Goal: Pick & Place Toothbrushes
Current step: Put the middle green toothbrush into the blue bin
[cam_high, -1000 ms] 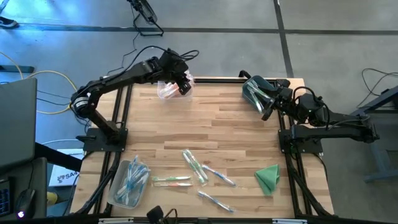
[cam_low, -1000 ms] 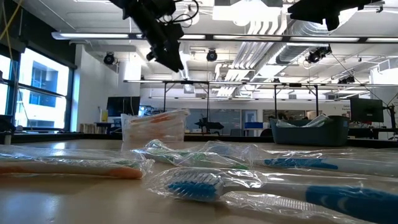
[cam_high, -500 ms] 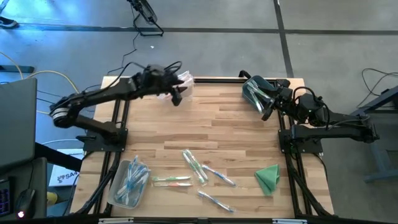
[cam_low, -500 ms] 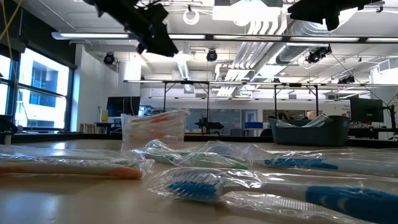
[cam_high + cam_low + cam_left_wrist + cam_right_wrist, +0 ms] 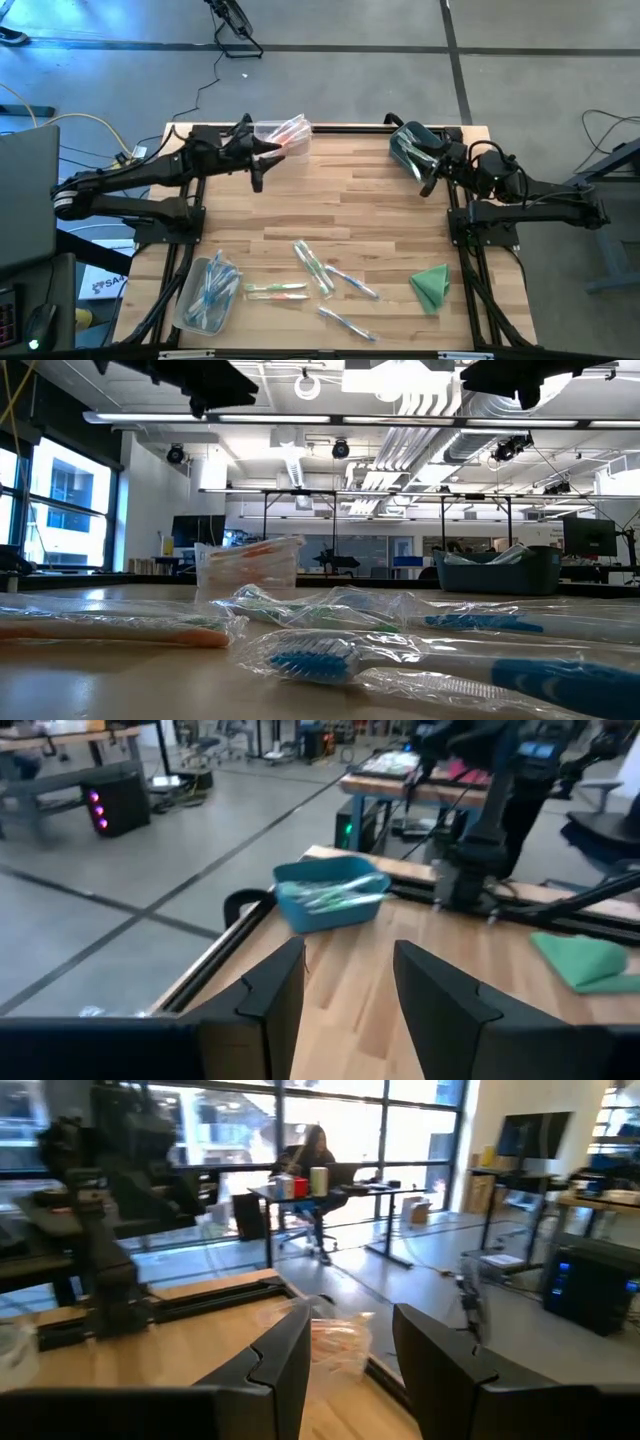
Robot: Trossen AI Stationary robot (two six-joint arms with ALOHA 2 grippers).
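Note:
Several wrapped toothbrushes [image 5: 312, 266] lie loose on the near middle of the table and fill the foreground of the low view [image 5: 330, 655]. More toothbrushes lie in three bins. A clear bin [image 5: 284, 132] at the far edge holds pink-orange ones. A teal bin [image 5: 411, 148] at the far right holds green ones. A clear bin [image 5: 207, 292] at the near left holds blue ones. My left gripper [image 5: 260, 162] hovers open, pointing level, left of the far clear bin. My right gripper [image 5: 430, 176] hangs open beside the teal bin. Nothing lies between either pair of fingers [image 5: 350, 955] [image 5: 350, 1325].
A folded green cloth [image 5: 430, 285] lies at the near right. Bare wood spans the table's middle [image 5: 340, 200]. Black frame rails edge the table on the left [image 5: 190, 215] and right [image 5: 462, 250]. A person sits at a desk in the room beyond [image 5: 312, 1155].
My left gripper has drawn back from above the far clear bin toward the table's left edge. It has tipped up from slanting downward to about level. The bin and the toothbrushes have stayed where they were.

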